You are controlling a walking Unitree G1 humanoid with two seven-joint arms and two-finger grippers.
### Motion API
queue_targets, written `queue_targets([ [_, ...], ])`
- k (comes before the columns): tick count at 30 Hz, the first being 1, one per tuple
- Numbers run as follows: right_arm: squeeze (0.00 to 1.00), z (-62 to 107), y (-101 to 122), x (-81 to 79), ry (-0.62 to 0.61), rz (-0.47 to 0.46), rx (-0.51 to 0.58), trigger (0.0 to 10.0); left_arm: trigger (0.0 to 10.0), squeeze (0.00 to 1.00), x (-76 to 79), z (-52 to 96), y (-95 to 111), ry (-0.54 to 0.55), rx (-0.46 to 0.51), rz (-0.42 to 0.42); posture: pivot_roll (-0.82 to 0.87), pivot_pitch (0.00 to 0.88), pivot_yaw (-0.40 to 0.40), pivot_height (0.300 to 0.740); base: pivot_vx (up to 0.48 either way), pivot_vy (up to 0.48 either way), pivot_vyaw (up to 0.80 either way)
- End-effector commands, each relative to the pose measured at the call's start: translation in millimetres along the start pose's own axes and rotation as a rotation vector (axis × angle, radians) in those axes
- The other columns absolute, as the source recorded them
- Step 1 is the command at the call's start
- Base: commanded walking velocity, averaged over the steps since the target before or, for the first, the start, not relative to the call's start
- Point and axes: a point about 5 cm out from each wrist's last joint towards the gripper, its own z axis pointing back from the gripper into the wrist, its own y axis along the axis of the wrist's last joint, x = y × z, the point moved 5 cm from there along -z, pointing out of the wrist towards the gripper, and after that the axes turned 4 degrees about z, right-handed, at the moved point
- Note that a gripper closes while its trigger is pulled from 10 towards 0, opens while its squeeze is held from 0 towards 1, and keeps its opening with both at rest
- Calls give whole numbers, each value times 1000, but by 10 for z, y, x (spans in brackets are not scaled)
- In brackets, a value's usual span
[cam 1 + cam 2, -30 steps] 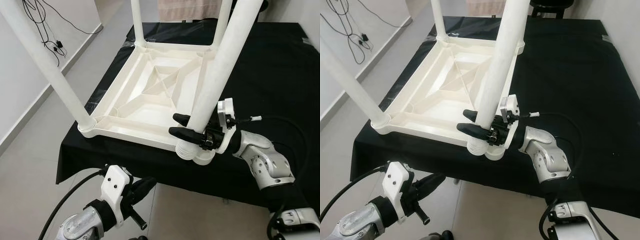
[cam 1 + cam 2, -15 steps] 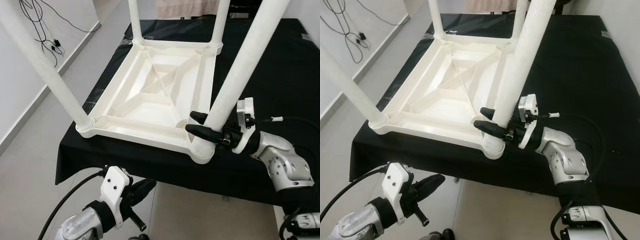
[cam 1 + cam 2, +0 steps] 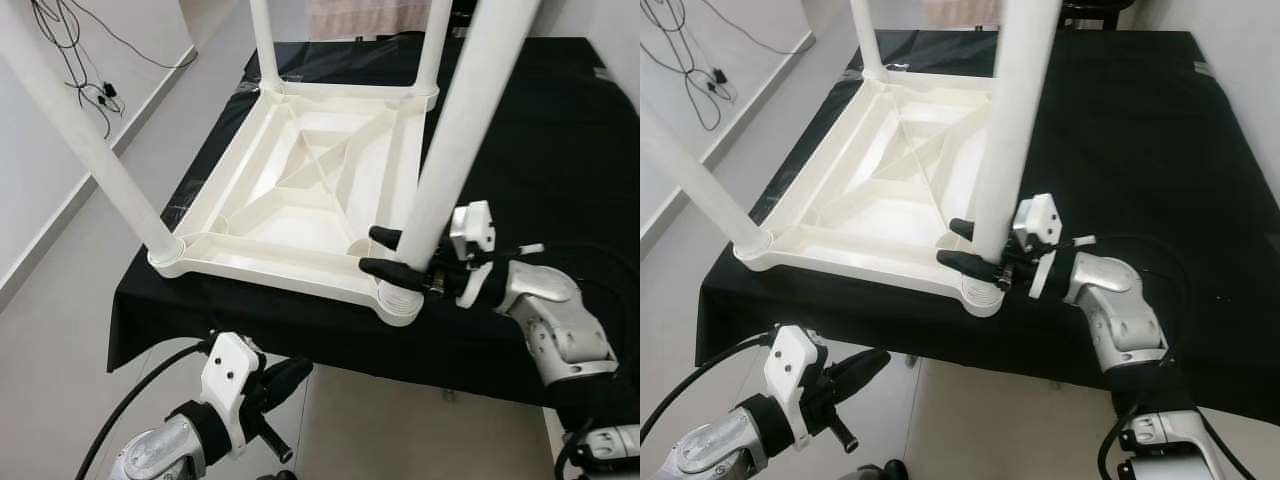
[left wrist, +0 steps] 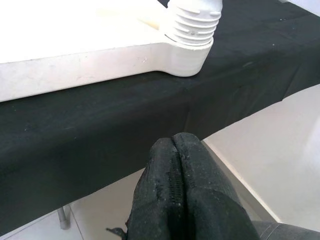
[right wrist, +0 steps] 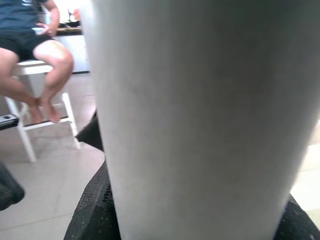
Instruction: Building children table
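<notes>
Right claw (image 3: 388, 252) above black-draped surface (image 3: 560, 130)

Left gripper (image 4: 175, 165) fingers (image 4: 192, 185) pressed together below tabletop corner socket (image 4: 192, 35).

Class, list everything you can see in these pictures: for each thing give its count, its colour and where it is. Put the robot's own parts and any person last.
Table top: one, white, upside down on the cloth.
Legs: four, white, one at each corner socket, standing up.
Cloth: one, black, covering the work surface.
Cables: black, hanging down the wall, robot's left.
Stool: one, white, on the floor.
Person: one, seated on the stool.
Left gripper: black, jaws together, low before the cloth's near edge.
Right gripper: black, jaws around the near right leg, just above its socket.
</notes>
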Motion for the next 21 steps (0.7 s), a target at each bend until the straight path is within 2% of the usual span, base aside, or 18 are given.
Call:
queue_targets([
  [1,0,-21,-278,-208,56,-76,-76,10000,10000,0,1,43,-44,0,-34,-17,49,248,62,740,0,0,0],
  [7,0,-43,-304,-278,104,-16,-111,10000,10000,0,-4,44,-42,-2,-35,-18,50,251,65,740,0,0,0],
  [15,0,-66,-343,-266,165,135,-207,10000,10000,0,-16,40,-36,3,-34,-22,51,255,61,740,0,0,0],
  [21,0,-40,-269,-253,224,148,-216,10000,10000,0,-16,34,-33,3,-32,-23,49,257,58,740,0,0,0],
])
